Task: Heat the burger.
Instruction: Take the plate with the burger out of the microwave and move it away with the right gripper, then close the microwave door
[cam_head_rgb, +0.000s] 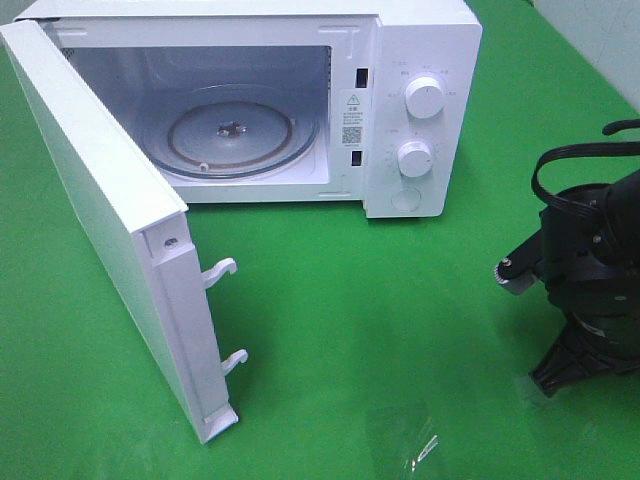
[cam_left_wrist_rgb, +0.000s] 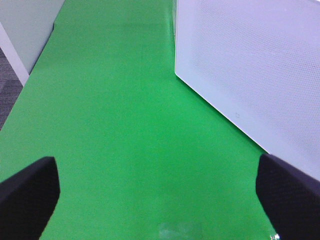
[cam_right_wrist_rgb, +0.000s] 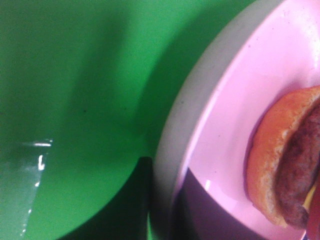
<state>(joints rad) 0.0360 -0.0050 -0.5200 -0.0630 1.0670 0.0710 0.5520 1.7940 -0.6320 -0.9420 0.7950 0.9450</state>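
the microwave (cam_head_rgb: 300, 90) is standing open and empty; the right pincer (cam_right_wrist_rgb: 165, 210) is clamping the plate (cam_right_wrist_rgb: 230, 115) carrying the burger (cam_right_wrist_rgb: 287, 160); the left pincer (cam_left_wrist_rgb: 160, 195) is gaping apart.

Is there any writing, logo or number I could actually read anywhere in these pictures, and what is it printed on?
None can be read out.
Sticker on the microwave front frame: a warning triangle over a code square; its print is too small.
Markings around the upper knob and lower knob: faint grey, too blurred.
Microwave door, pink plate, burger: no text visible.
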